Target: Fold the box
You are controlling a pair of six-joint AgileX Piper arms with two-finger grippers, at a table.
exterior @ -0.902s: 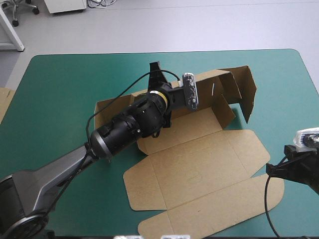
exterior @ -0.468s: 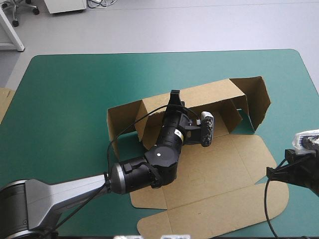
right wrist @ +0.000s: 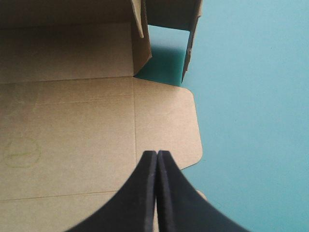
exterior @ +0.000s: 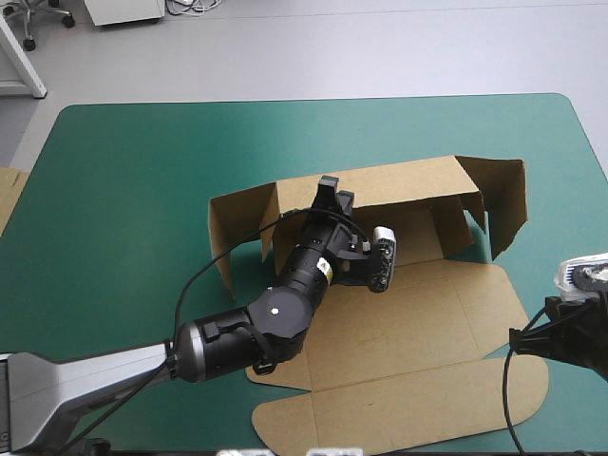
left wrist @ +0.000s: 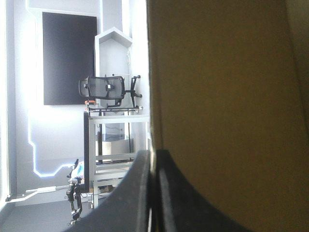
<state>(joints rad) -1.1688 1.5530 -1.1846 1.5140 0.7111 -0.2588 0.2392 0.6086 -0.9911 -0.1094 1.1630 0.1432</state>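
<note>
I can read no words, numbers or brand anywhere. The box carries only a faint drawn circle on its flat panel.

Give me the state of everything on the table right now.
Box: back wall and end flaps raised, the rest flat on the table.
Left gripper: shut on the box's back wall.
Right gripper: shut, empty, over the box's flat part.
Spare board: only an edge shows, at the table's left edge.

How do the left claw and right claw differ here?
The left claw is shut on the box, at its raised back wall; the right claw is shut on nothing. The left claw is at the far wall; the right claw hangs over the flat lid. Both are shut.
</note>
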